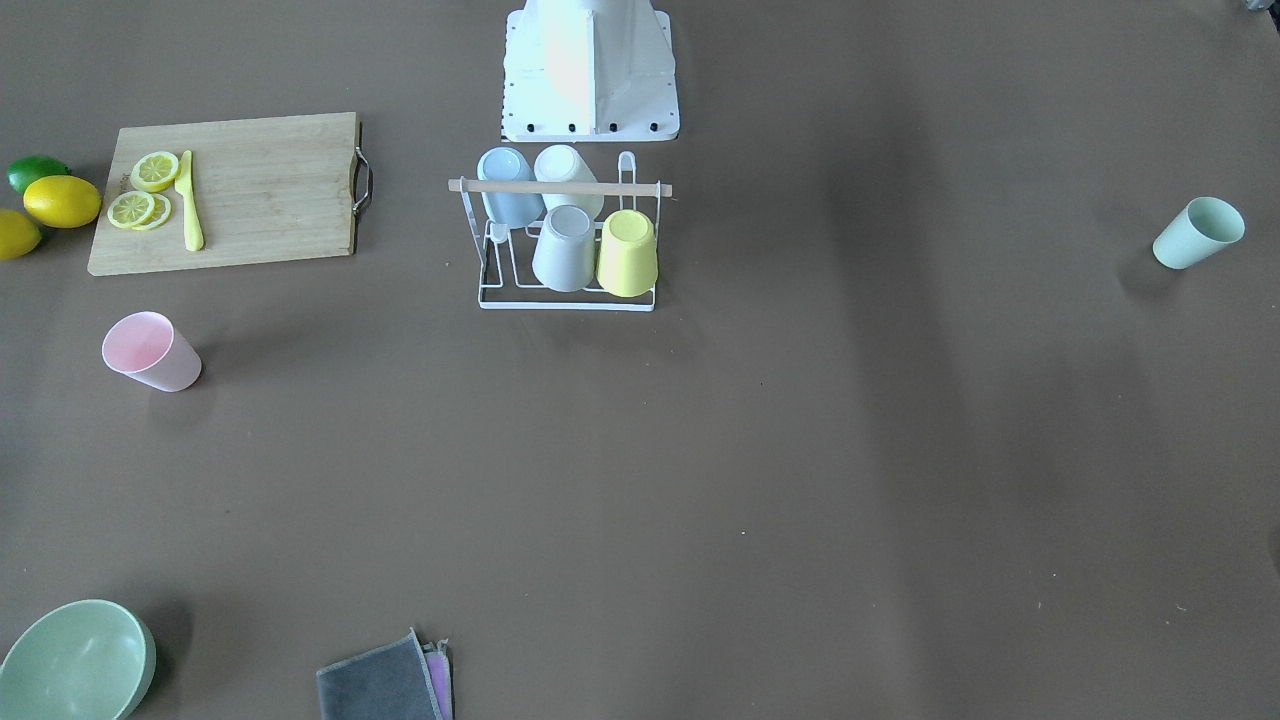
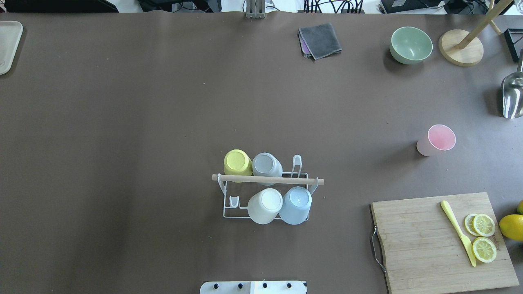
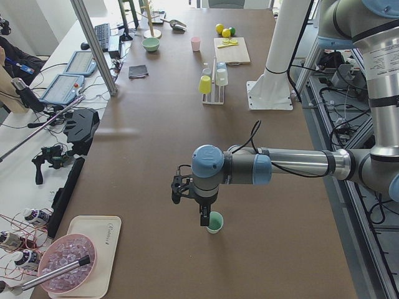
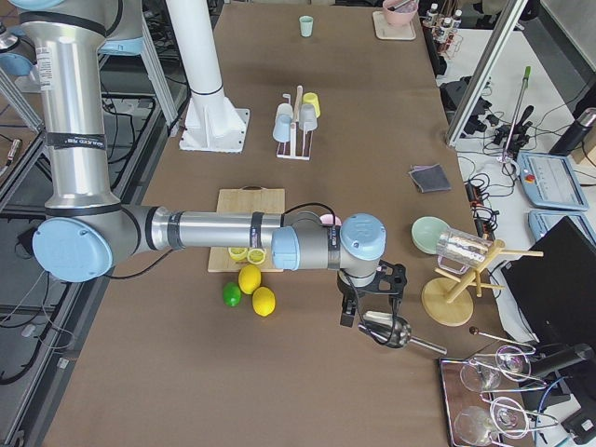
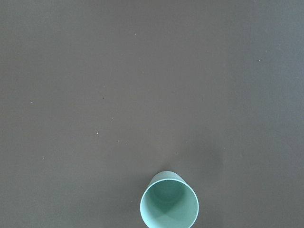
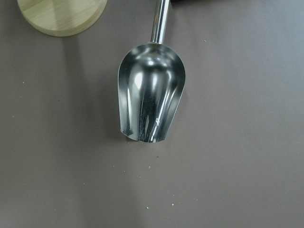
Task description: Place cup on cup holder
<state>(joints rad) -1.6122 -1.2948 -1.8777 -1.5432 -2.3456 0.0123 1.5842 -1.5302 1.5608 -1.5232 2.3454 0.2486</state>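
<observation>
The cup holder (image 2: pixel 267 180), a white wire rack with a wooden rod, stands mid-table near the robot base and holds several upturned cups: yellow, grey, white and blue. It also shows in the front view (image 1: pixel 560 188). A mint green cup (image 1: pixel 1198 232) stands upright at the table's left end, seen in the left wrist view (image 5: pixel 169 205). The left gripper (image 3: pixel 202 218) hangs right beside this cup (image 3: pixel 214 222); I cannot tell whether it is open. A pink cup (image 2: pixel 436 140) stands upright on the right side. The right gripper (image 4: pixel 361 312) hovers over a metal scoop (image 6: pixel 151 92); I cannot tell its state.
A cutting board (image 2: pixel 441 241) with lemon slices and a yellow knife lies at near right, with lemons (image 1: pixel 62 200) and a lime beside it. A green bowl (image 2: pixel 410 45), a grey cloth (image 2: pixel 320 40) and a wooden stand base (image 2: pixel 461 47) sit along the far edge.
</observation>
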